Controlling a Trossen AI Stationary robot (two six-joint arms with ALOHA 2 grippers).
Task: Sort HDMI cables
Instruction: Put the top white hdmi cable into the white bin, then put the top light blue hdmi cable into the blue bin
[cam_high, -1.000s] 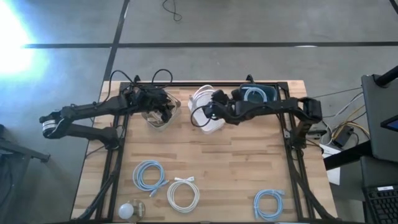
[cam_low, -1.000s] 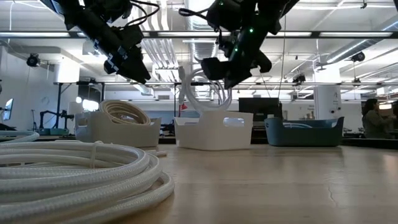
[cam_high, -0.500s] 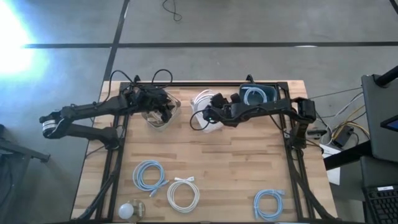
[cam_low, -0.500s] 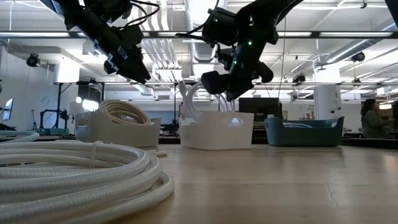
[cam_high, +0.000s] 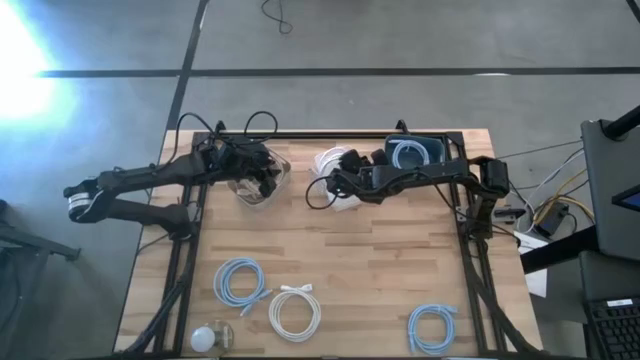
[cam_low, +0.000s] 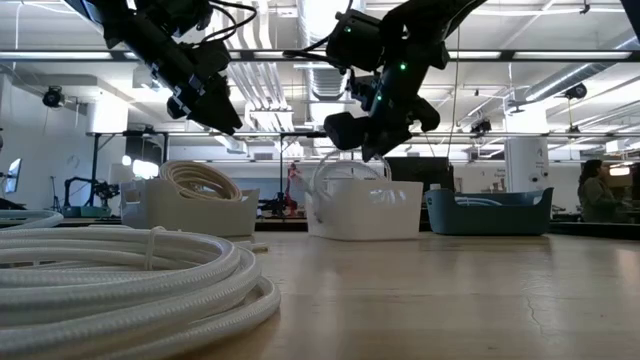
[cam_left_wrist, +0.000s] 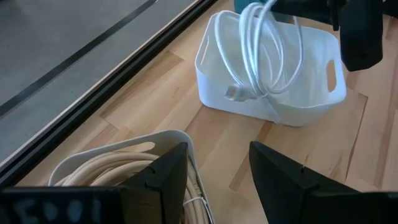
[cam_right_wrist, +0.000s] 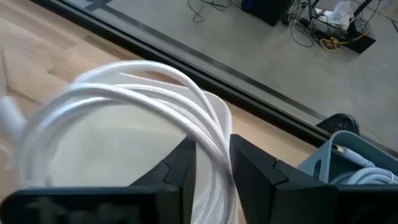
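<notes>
My right gripper (cam_high: 338, 182) is over the white bin (cam_high: 345, 203) at the table's far middle, opening on a white HDMI cable coil (cam_right_wrist: 124, 99). The coil reaches down into the bin and also shows in the left wrist view (cam_left_wrist: 267, 56). My left gripper (cam_high: 268, 182) hangs open and empty above the beige bin (cam_left_wrist: 165, 140), which holds a beige coil (cam_left_wrist: 106, 171). A light blue coil (cam_high: 410, 153) lies in the blue bin (cam_high: 440, 148). Two light blue coils (cam_high: 240, 280) (cam_high: 432, 328) and a white coil (cam_high: 295, 312) lie flat on the near part of the table. My right gripper loosely has several strands of the white coil at its upper arc (cam_right_wrist: 214, 149) between its two fingers. The fingers come slanting down from the table's right and lie across the strands. The coil hangs below them, upright, its lower part inside the white bin (cam_low: 365, 210).
A small white ball (cam_high: 205, 338) sits at the near left corner. The three bins stand in a row along the far edge: beige (cam_low: 190, 205), white, blue (cam_low: 490, 212). The middle of the table between bins and loose coils is bare wood.
My right gripper has gone down and a little toward the far edge with the white coil, which has sunk from well above the white bin's rim into the bin. The white bin has slid a little toward the table's right.
</notes>
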